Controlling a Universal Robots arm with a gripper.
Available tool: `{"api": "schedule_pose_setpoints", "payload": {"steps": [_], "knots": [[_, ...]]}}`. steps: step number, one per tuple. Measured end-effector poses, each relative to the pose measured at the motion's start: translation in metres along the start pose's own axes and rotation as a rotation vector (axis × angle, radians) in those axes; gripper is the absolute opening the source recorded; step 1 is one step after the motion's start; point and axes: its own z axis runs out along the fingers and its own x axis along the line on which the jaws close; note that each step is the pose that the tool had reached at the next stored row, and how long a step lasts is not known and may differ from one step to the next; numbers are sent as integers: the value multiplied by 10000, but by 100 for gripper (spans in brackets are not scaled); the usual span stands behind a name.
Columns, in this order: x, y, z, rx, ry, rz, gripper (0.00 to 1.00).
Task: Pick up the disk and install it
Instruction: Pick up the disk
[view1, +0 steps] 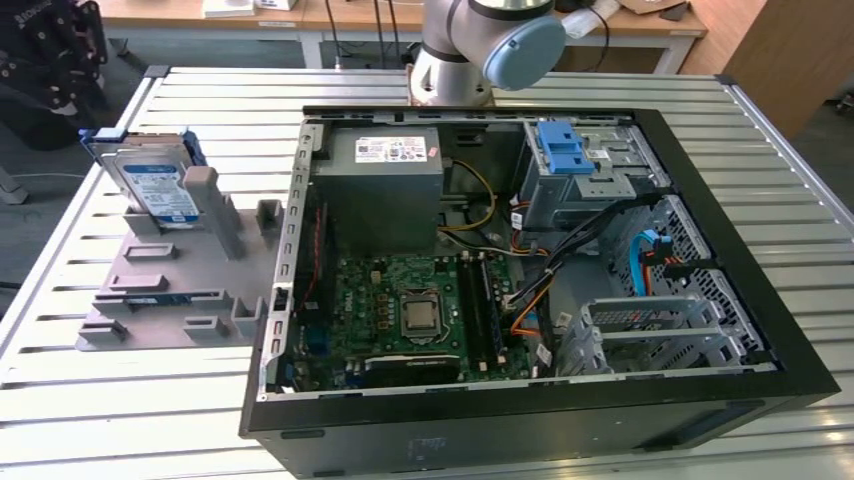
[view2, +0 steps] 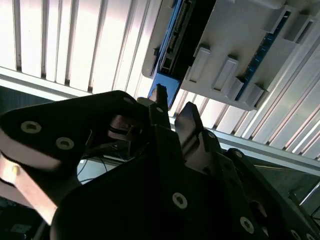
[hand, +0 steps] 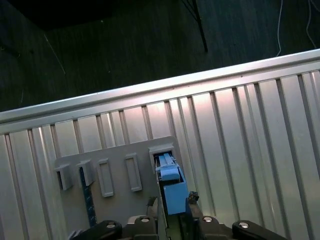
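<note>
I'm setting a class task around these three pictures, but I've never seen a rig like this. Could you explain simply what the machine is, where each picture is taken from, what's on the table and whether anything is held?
The machine is a robot arm standing at the far side of a slatted metal table. The exterior view comes from a camera off the arm that looks down on the whole scene. Both wrist views come from cameras riding near the arm's hand, its grasping part.

On the table are an open computer case and, at the exterior view's left, a grey holder with the disk standing upright in it.

The hand's two fingers stand apart with nothing between them, so nothing is held. The disk is not yet picked up.
</note>
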Motion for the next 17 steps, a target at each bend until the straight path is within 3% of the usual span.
{"api": "schedule_pose_setpoints", "payload": {"steps": [6, 9, 10, 14, 17], "knots": [[0, 0, 13, 7, 30, -2, 53], [-6, 1, 40, 52, 221, -2, 65], [-9, 2, 52, 66, 279, -2, 65], [-10, 1, 104, 82, 290, -21, 65], [-10, 2, 134, 150, 275, -183, 65]]}}
